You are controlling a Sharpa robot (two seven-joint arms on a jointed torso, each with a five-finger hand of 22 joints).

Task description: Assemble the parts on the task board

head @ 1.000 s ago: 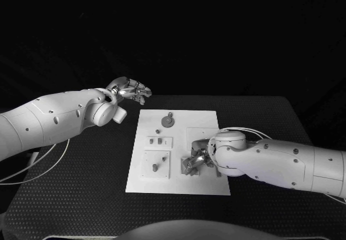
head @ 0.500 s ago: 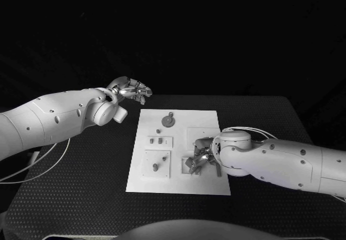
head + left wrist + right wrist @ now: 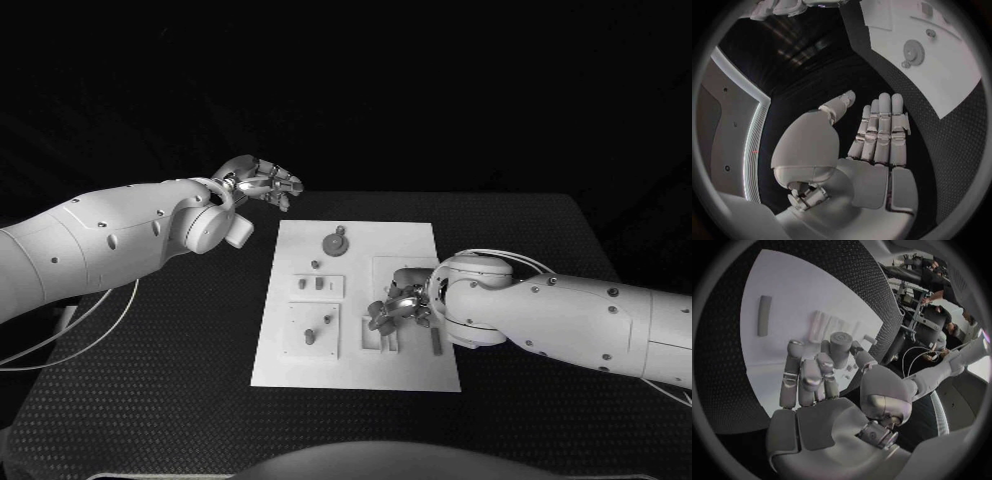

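Task board (image 3: 356, 300) sits mid-table on the black mat; right hand (image 3: 395, 312) is over its near-right area and pinches a small cylindrical part (image 3: 840, 347) betw thumb and fingertips (image 3: 826, 363). In wrist view the part looks upright in the pinch, board surface just beyond it. Head view: can't tell if the part is touching the board or hovering, hand blocks it.

Left hand (image 3: 263, 182) is off the board, past its far-left corner, holding nothing; fingers (image 3: 882, 127) straight and apart in wrist cam. Not bracing the board.

Outward from right hand: flat slim piece (image 3: 764, 315) lies on the board, apart from the hand. Gear-like round part (image 3: 335, 241) at far end of board, two small pieces (image 3: 310, 284) in the mid-left block, more (image 3: 319, 327) on the near-left block.

Risks, my read:
- Pinch looks shallow, tips only. Any side load on insertion → part may tilt or pop out.
- Target hole is hidden under the hand, so misalign likely goes unseen; part jams on the rim.
- Board unbraced: push down off-axis and the board could slide on the mat.
- Curled fingers sit close to the fixture below; could knock the neighbouring pieces.
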